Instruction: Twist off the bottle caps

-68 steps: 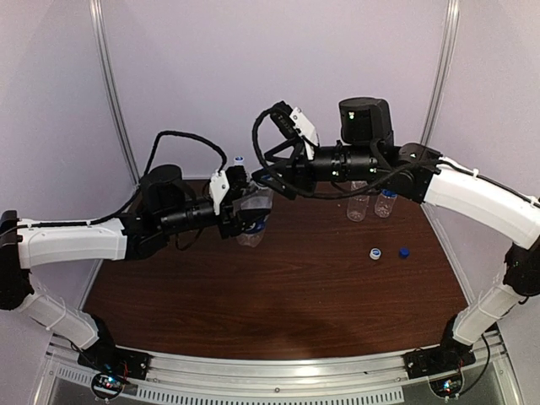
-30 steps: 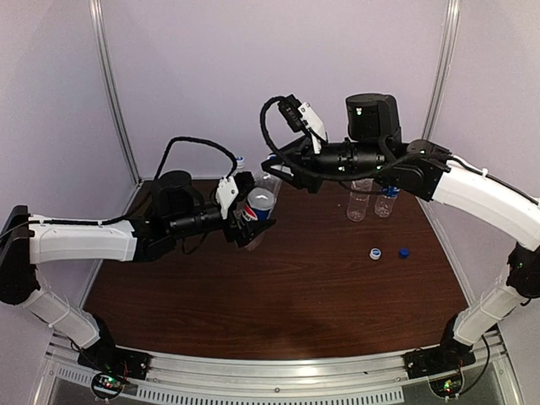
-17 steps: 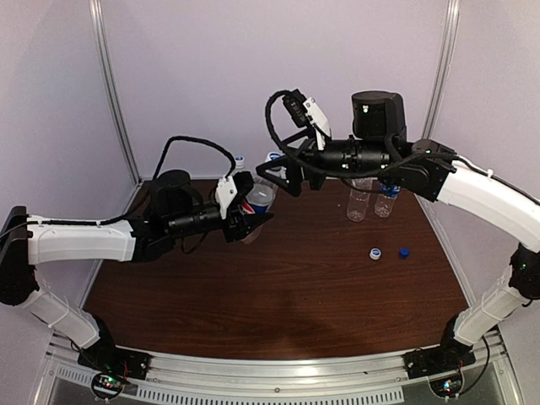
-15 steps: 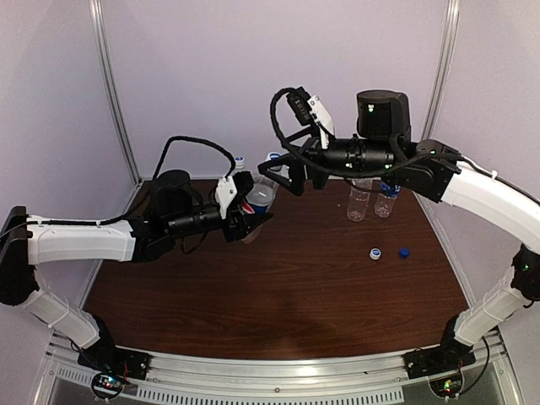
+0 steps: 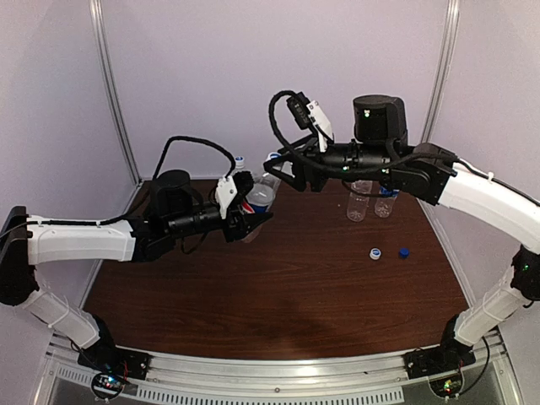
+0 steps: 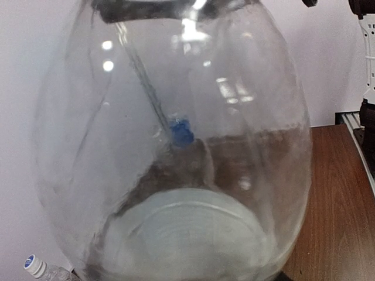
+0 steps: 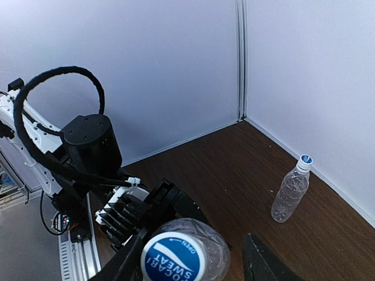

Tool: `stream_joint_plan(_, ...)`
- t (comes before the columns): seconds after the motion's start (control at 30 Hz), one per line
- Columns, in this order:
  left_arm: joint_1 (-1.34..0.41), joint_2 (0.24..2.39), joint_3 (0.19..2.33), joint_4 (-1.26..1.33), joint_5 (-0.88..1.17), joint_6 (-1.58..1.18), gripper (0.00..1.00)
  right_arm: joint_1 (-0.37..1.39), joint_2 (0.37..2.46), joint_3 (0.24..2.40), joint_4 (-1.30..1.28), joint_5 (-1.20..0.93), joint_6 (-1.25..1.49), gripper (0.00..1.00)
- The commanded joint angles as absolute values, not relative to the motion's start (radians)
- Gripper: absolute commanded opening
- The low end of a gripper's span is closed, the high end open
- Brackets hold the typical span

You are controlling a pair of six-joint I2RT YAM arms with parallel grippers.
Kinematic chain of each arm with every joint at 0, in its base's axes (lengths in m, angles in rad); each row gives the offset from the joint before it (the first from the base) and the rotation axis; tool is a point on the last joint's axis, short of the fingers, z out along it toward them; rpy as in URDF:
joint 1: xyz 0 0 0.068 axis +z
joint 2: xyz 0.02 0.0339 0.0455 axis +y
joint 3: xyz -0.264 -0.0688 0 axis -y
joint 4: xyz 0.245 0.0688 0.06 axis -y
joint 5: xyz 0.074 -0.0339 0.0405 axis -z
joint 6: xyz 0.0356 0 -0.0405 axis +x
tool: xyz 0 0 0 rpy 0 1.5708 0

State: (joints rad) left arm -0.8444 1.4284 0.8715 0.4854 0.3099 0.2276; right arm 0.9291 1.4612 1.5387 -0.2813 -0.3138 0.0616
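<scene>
The left pincer (image 5: pixel 246 221) clamps the Pepsi-label bottle (image 5: pixel 261 197) aloft over the desk (image 5: pixel 295 287), its long axis tilted up toward the right pincer (image 5: pixel 277 165) — whose spread fingers straddle the cap (image 7: pixel 174 258), not yet gripping it.

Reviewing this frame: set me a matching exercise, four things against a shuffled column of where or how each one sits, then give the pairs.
Things
1. Pepsi bottle
2. dark blue cap
3. white-and-blue cap
4. bottle by the back wall

States
a. standing alone, cap on
b. loose on the table, nearer its right edge
c. gripped by the left end effector
d. loose on the table, just left of another cap

Pairs: 1-c, 2-b, 3-d, 4-a
</scene>
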Motion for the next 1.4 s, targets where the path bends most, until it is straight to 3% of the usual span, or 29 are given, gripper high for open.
stream_joint_plan(0.0,-0.842,1.415,0.882,0.516,0.299,0.233,0.54,0.928,1.477,1.576,-0.315,-0.341,0.062,0.51)
stream_joint_plan(0.07,-0.842,1.414,0.882,0.514,0.299,0.234,0.54,0.928,1.482,1.584,-0.328,-0.343,0.052,0.37)
stream_joint_plan(0.1,-0.842,1.414,0.883,0.511,0.302,0.236,0.54,0.928,1.482,1.588,-0.335,-0.346,0.045,0.26)
stream_joint_plan(0.13,-0.842,1.413,0.885,0.505,0.307,0.241,0.54,0.928,1.480,1.588,-0.339,-0.347,0.038,0.09)
stream_joint_plan(0.17,-0.842,1.411,0.887,0.494,0.318,0.250,0.53,0.928,1.473,1.585,-0.340,-0.355,0.024,0.00)
stream_joint_plan(0.3,-0.842,1.404,0.900,0.388,0.423,0.319,0.52,0.927,1.446,1.581,-0.412,-0.478,-0.134,0.00)
stream_joint_plan(0.57,-0.843,1.441,0.959,0.264,0.848,0.357,0.49,0.928,1.441,1.599,-0.721,-0.815,-0.650,0.00)
stream_joint_plan(0.7,-0.855,1.466,0.981,0.248,0.877,0.366,0.48,0.932,1.468,1.661,-0.895,-0.823,-0.853,0.00)
stream_joint_plan(0.87,-0.865,1.478,1.002,0.246,0.863,0.359,0.47,0.934,1.500,1.704,-0.907,-0.747,-0.847,0.00)
stream_joint_plan(0.9,-0.865,1.479,1.001,0.252,0.854,0.352,0.46,0.934,1.498,1.698,-0.888,-0.740,-0.835,0.02)
stream_joint_plan(0.93,-0.865,1.479,0.999,0.259,0.843,0.350,0.46,0.934,1.491,1.684,-0.857,-0.729,-0.806,0.13)
stream_joint_plan(0.97,-0.864,1.477,0.997,0.266,0.836,0.346,0.46,0.935,1.484,1.669,-0.816,-0.713,-0.771,0.31)
stream_joint_plan(1.03,-0.865,1.472,0.988,0.286,0.817,0.339,0.46,0.935,1.465,1.635,-0.733,-0.682,-0.707,0.82)
stream_joint_plan(1.07,-0.865,1.469,0.980,0.303,0.799,0.330,0.46,0.935,1.452,1.615,-0.672,-0.652,-0.647,0.97)
stream_joint_plan(1.2,-0.865,1.445,0.939,0.399,0.651,0.285,0.46,0.934,1.414,1.563,-0.448,-0.516,-0.342,1.00)
stream_joint_plan(1.37,-0.864,1.439,0.889,0.534,0.451,0.214,0.46,0.934,1.373,1.489,-0.206,-0.500,0.039,1.00)
